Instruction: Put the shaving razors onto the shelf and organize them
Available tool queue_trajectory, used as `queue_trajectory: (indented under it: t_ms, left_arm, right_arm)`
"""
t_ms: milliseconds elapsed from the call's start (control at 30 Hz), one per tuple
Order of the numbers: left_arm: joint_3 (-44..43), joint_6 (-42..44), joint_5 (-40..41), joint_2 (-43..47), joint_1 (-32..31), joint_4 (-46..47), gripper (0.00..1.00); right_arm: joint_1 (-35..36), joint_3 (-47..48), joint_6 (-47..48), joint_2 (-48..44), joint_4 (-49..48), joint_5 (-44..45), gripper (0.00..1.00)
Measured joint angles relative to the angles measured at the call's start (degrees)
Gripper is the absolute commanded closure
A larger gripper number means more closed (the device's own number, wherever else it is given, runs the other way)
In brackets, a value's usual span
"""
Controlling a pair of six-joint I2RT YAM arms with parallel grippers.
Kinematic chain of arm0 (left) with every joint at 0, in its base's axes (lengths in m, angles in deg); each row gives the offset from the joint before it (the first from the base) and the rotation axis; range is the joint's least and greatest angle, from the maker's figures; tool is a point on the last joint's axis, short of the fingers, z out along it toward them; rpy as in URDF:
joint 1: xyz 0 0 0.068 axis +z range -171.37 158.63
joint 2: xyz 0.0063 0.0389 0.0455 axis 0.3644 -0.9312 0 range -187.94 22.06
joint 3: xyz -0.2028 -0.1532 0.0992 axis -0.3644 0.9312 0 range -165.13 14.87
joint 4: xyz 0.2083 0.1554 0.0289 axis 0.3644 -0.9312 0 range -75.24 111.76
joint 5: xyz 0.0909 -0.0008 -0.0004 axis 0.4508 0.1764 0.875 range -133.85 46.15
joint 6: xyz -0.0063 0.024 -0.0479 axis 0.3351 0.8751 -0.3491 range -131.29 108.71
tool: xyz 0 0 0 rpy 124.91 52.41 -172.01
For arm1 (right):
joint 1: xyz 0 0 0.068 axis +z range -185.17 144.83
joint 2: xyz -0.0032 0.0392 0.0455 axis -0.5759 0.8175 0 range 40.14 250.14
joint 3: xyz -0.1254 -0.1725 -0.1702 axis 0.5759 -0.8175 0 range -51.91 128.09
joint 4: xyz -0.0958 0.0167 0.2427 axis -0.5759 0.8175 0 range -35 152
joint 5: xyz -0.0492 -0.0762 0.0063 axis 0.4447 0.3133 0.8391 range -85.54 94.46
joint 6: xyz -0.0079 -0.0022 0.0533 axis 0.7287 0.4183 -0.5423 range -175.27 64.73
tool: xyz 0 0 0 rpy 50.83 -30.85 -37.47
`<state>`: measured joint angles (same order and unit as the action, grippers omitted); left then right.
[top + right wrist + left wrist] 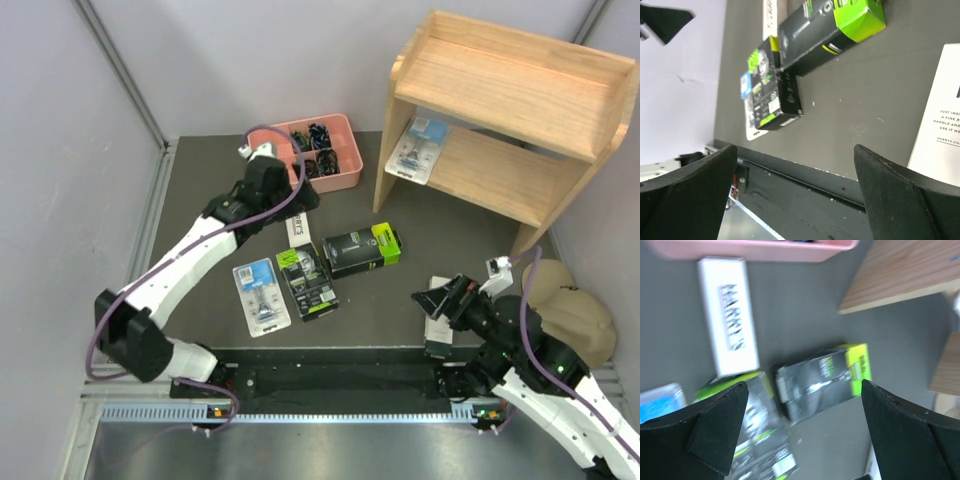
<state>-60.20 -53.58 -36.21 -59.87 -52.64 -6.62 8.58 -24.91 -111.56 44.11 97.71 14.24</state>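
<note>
The left jaws hang apart near the slim white cardboard box [727, 315] on the dark tabletop [805, 315]. The box lies just ahead, its long axis across their closing line. The right jaws, also apart, sit by a second white box [940, 100]. One blue-carded blister pack [420, 150] occupies the lower tier of the light wooden two-tier shelf [520, 80].

A white box [298, 232] lay flat just beside the left claw [296, 198], a lime-ended black box [363, 249] right of it, and a second black box [308, 283] and a blue-carded blister pack [261, 296] closer in. Another white box [437, 324] lay partly beneath the right claw [428, 303]. Far beyond it stood the wooden shelf [510, 80], a second blister pack [418, 150] on its lower tier.
</note>
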Motion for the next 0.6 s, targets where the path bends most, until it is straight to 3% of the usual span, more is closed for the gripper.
queue_trajectory:
  t_ms: [367,600]
  left_arm:
    - [18.18,-6.34,7.28,20.52,0.26,-11.54,0.05]
    - [31.69,-12.35,8.48,27.71,0.26,-15.78,0.11]
  right_arm:
    - [0.0,-0.02,2.34,14.64,-10.45,-5.14,0.01]
    - [0.0,-1.05,2.27,20.63,-17.59,-9.22,0.01]
